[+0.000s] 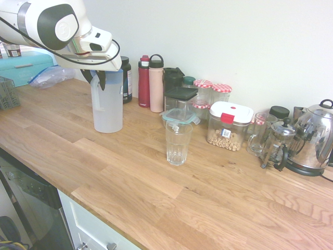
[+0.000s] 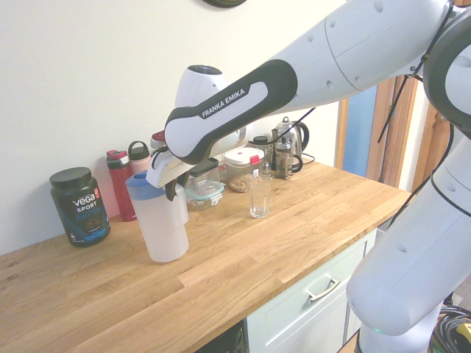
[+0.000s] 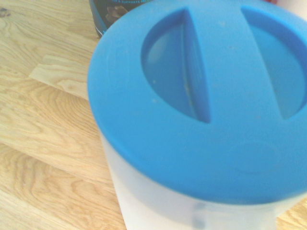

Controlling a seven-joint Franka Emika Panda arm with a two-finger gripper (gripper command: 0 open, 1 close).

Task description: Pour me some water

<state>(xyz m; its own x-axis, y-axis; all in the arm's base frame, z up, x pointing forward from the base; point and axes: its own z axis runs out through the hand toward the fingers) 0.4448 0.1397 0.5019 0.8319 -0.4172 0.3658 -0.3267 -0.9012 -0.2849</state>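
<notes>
Water, unseen, sits in the tall frosted-white plastic jug with blue lid [image 1: 107, 104], upright on the wooden tabletop [image 1: 130, 172] at left of frame. Hand [image 1: 99, 78] at its handle; grip cannot be told. Next: open the fingers, let go of the jug and back away.

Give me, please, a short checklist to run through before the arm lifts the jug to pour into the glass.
1. Gripper at the jug: ok, its fingers reach down at the jug's top.
2. Firm grip on the jug: cannot tell, the contact is hidden.
3. Jug upright on the counter: ok.
4. Blue lid seated: ok; whether its spout is open: cannot tell.
5. Glass upright, standing apart from the jug: ok; it looks empty.
6. Path from jug to glass: ok over the bare wood, but bottles and jars stand close behind.
</notes>
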